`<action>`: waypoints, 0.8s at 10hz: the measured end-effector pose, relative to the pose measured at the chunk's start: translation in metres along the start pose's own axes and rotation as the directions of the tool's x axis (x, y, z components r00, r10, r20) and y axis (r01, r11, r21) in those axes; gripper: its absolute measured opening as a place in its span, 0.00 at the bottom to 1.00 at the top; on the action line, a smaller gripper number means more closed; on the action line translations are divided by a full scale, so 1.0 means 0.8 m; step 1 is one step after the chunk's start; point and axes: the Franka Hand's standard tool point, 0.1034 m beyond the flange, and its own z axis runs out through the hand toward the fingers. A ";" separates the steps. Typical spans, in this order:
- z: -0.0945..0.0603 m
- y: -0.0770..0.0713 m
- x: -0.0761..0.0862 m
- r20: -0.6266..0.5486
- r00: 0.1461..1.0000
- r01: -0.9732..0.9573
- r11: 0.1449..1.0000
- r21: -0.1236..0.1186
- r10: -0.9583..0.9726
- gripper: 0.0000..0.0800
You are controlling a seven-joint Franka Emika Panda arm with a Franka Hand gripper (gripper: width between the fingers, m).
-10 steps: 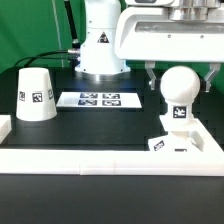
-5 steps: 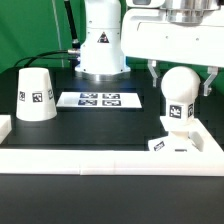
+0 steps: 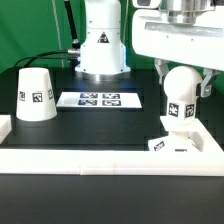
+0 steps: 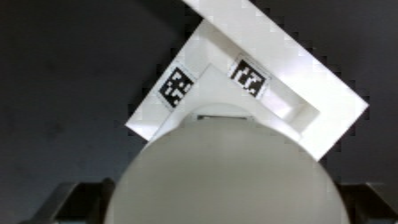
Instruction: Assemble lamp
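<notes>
The white ball-shaped bulb (image 3: 181, 88) stands upright on its neck in the small blocky base (image 3: 175, 143), at the exterior view's right against the border rail. My gripper (image 3: 185, 78) comes down from above with a finger on each side of the ball, shut on it. In the wrist view the bulb (image 4: 222, 165) fills the space between my dark fingers (image 4: 80, 203), with the tagged base (image 4: 214, 85) beyond it. The cone-shaped shade (image 3: 35, 95) stands alone at the exterior view's left.
The marker board (image 3: 98, 99) lies flat in the middle of the black mat. A long white border rail (image 3: 100, 158) runs along the front and turns up both sides. The arm's white pedestal (image 3: 102, 45) stands behind the board.
The fingers have stayed shut on both sides of the ball. The gripper body has turned over the bulb, and the bulb's tag has shifted slightly towards the exterior view's left.
</notes>
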 end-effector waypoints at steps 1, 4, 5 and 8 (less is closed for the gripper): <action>0.000 0.000 0.000 0.005 0.999 -0.052 0.999 0.002 0.052 0.73; 0.000 0.000 0.000 0.007 0.999 -0.052 0.999 0.004 0.052 0.73; 0.000 0.000 -0.001 0.007 1.000 -0.026 1.000 0.004 0.026 0.73; 0.000 -0.001 -0.002 0.005 0.986 0.164 0.986 0.004 -0.165 0.87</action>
